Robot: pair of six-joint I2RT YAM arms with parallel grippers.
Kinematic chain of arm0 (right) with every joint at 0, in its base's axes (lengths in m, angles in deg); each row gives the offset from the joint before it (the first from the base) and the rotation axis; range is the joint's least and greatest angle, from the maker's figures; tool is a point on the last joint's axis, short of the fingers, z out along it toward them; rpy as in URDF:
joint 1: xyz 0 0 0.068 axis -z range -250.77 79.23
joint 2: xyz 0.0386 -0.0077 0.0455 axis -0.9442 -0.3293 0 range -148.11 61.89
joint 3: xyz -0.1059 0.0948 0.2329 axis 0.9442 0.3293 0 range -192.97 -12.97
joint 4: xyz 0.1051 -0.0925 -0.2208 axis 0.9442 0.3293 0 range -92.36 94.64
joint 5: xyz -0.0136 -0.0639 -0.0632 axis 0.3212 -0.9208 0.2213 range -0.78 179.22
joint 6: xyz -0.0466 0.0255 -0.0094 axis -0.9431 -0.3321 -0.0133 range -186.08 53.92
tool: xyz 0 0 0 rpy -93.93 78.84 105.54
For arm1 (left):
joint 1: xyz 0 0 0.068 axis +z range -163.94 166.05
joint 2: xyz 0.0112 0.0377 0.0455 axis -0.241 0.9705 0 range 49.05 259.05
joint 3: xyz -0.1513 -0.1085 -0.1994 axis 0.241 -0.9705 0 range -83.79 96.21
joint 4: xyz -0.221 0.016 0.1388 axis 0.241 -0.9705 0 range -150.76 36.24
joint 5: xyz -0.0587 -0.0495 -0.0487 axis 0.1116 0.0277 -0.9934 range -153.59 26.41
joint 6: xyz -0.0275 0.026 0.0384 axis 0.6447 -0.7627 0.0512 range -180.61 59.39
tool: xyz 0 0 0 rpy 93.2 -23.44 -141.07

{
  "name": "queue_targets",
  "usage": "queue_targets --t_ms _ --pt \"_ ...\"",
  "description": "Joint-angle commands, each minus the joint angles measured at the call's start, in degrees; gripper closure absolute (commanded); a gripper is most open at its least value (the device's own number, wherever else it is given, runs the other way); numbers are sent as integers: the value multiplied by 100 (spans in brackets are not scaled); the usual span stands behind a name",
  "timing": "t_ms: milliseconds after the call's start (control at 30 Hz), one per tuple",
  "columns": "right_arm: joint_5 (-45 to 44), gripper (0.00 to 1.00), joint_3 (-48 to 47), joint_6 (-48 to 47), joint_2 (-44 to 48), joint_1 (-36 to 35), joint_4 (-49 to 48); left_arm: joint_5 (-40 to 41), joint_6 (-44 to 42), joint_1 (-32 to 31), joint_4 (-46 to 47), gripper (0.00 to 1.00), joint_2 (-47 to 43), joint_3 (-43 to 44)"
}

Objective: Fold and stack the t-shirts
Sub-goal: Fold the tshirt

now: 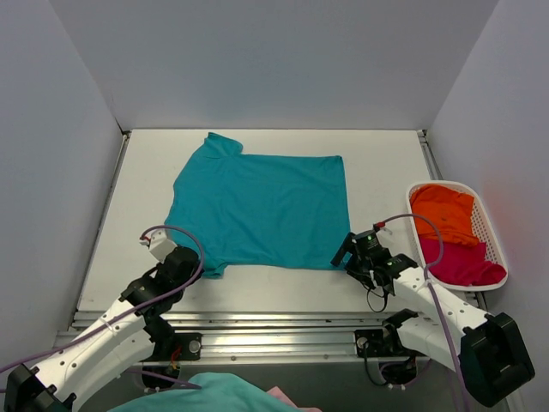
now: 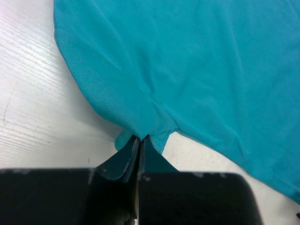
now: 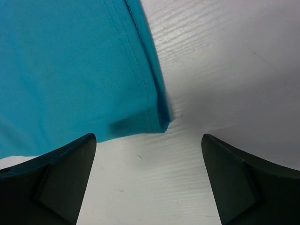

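Left to right across the table [image 1: 386,163]: my left claw [image 2: 139,145] is clenched on the near-left corner of the teal t-shirt [image 1: 266,206]. In the left wrist view a small tuck of the cloth is pinched between the closed fingers, with the fabric fanning away from them. The teal t-shirt lies spread flat in the middle of the table, one sleeve pointing toward the far-left corner and its near edge running between my two claws. My right claw [image 3: 147,140] is released, fingers wide apart. In the right wrist view the near-right hemmed corner of the shirt lies just ahead of the gap, on the table and not yet between the fingers. Further right, well apart from the spread shirt, the white basket [image 1: 496,245] holds the orange t-shirt [image 1: 446,213] toward the far end and the magenta t-shirt [image 1: 459,262] toward the near end, both crumpled. I judge the step in hand to be gripping the near edge of the teal shirt for a fold, half done: one corner is secured, the other is not. The next move calls for my right claw to advance slightly and lower until the corner sits between its fingers, then close. Both claws can then lift together and carry the near edge over toward the far edge.
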Motion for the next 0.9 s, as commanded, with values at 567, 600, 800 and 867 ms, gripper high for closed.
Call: queue_targets --t_ms 567,600,800,867 --pt "-411 100 -609 -192 -328 -8 129 -53 -113 25 -7 98 -80 201" --pt "-473 100 -706 -245 -205 -8 252 -61 -131 25 -122 98 -132 411" --pt "-798 100 -1348 -517 16 1 930 -132 -333 25 -773 98 -230 1124" --pt "-816 100 -1479 -596 -98 27 921 -176 -429 34 -704 98 -160 1256"
